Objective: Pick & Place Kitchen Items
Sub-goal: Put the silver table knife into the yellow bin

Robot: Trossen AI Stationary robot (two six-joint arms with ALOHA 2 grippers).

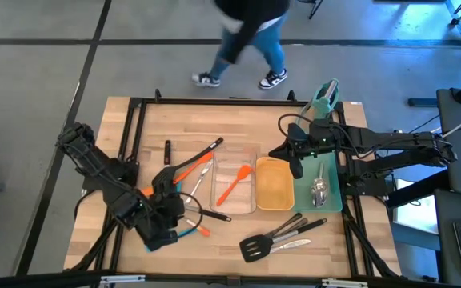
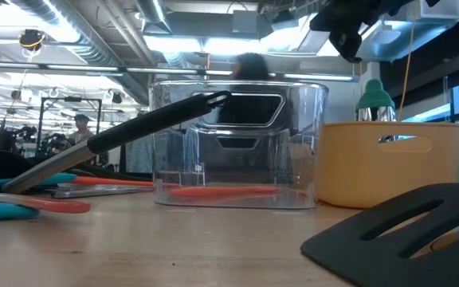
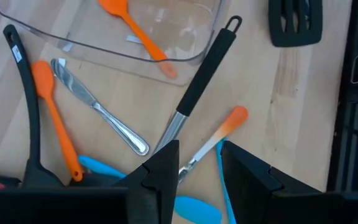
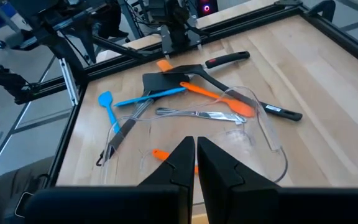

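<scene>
At the near edge of the table [image 1: 134, 128], right of centre, a black slotted turner [image 1: 254, 246] lies with two more utensils fanned beside it. At near left the left gripper [image 3: 197, 168] hangs well above a loose heap of utensils, its fingers parted a little around nothing. A blue spatula [image 3: 104, 168], an orange spatula [image 3: 55, 118] and a table knife [image 3: 98, 112] lie in the same heap. Farther in, the clear tray [image 1: 246, 152] at mid-table holds one orange spatula [image 1: 234, 182], and the yellow tray [image 1: 274, 186] sits touching its right side. A steel spoon [image 1: 318, 192] rests on the teal stand [image 1: 326, 100] at the right. The right gripper [image 4: 196, 152] hovers above the yellow tray's far end, fingers nearly together and carrying nothing.
</scene>
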